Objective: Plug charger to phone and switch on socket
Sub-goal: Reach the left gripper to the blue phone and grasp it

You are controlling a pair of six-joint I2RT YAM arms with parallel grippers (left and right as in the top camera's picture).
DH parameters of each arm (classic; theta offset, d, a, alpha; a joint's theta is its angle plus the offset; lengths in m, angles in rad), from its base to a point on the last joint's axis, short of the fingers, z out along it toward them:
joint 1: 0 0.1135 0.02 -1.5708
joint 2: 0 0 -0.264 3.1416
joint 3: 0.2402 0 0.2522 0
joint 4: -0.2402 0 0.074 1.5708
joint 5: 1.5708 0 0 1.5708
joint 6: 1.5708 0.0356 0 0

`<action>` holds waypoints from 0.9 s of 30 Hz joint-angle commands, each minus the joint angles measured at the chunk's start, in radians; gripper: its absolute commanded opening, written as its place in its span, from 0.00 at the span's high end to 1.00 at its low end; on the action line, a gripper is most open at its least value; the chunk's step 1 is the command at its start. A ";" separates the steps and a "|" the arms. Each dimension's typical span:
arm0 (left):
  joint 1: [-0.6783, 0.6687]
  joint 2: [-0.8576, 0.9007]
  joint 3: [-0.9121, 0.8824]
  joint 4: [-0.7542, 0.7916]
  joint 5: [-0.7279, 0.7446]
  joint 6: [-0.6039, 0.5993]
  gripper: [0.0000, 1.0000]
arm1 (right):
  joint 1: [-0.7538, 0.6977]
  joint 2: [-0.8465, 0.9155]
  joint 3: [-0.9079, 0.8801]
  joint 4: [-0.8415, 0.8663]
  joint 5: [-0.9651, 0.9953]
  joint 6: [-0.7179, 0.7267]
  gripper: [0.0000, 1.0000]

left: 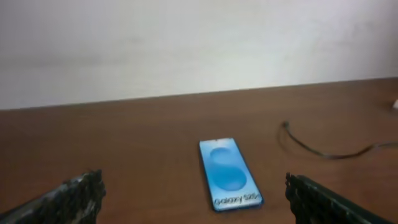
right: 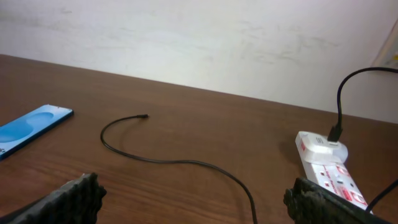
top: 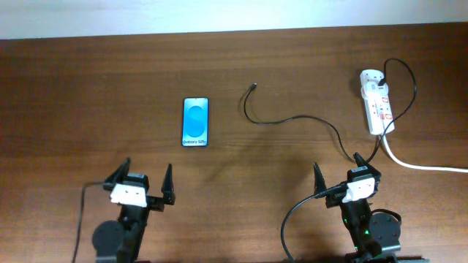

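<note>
The phone (top: 195, 122) lies flat on the wooden table, blue screen up; it also shows in the left wrist view (left: 229, 173) and at the left edge of the right wrist view (right: 28, 128). The charger cable (top: 292, 119) curves across the table, its connector tip (top: 253, 87) lying free right of the phone; the right wrist view shows the cable (right: 168, 162) and tip (right: 143, 116). The white socket strip (top: 377, 102) lies at the far right with the charger's adapter plugged in, also in the right wrist view (right: 329, 168). My left gripper (top: 145, 184) and right gripper (top: 338, 175) are open and empty near the front edge.
A thick white lead (top: 424, 165) runs from the socket strip off the right edge. A pale wall (left: 186, 43) stands behind the table's far edge. Bare wooden tabletop (top: 110, 95) lies around the phone.
</note>
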 commanded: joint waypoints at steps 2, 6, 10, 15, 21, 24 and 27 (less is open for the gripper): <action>0.006 0.423 0.384 -0.027 0.101 0.012 0.01 | 0.004 -0.006 -0.005 -0.004 -0.003 0.004 0.02; 0.005 0.935 0.810 -0.208 0.165 0.013 0.01 | 0.004 -0.006 -0.005 -0.004 -0.003 0.004 0.02; -0.063 1.465 1.366 -0.612 0.133 0.114 0.01 | 0.004 -0.006 -0.005 -0.004 -0.003 0.004 0.02; -0.184 1.933 1.838 -0.982 0.050 0.116 0.01 | 0.004 -0.006 -0.005 -0.004 -0.003 0.004 0.02; -0.218 2.055 1.836 -1.004 -0.146 -0.166 0.01 | 0.004 -0.006 -0.005 -0.004 -0.003 0.004 0.02; -0.227 2.107 1.836 -1.047 -0.169 -0.200 0.01 | 0.004 -0.006 -0.005 -0.004 -0.003 0.004 0.02; -0.260 2.119 1.833 -1.085 -0.226 -0.206 0.01 | 0.004 -0.006 -0.005 -0.004 -0.003 0.004 0.02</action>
